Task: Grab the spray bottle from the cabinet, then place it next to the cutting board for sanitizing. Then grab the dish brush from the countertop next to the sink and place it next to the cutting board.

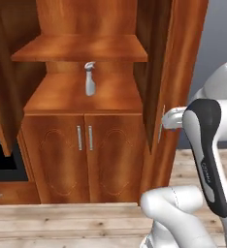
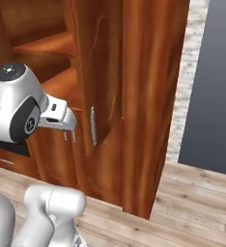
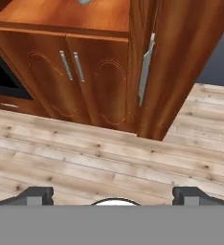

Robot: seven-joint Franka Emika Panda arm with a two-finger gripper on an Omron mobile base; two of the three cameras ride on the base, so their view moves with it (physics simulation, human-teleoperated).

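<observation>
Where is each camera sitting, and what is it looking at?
Left base view: behind the arm's left, facing the tall reddish-brown wooden cabinet and small pale grey spray bottle; white arm at lower right.
Right base view: behind the arm's right, facing the open door; arm at lower left.
Hand view: on the open hand, looking down at the wooden floor and lower doors; dark fingertips at the bottom.
All share the door's metal handle.

A home kitchen, rendered rather than real. Marked by a tall reddish-brown wooden cabinet [image 1: 81, 99] with wide open shelves over paired lower doors with slim metal handles [image 1: 84, 137], pale plank flooring [image 3: 109, 158], and a black built-in appliance front [image 1: 4, 164] at the left edge.
</observation>
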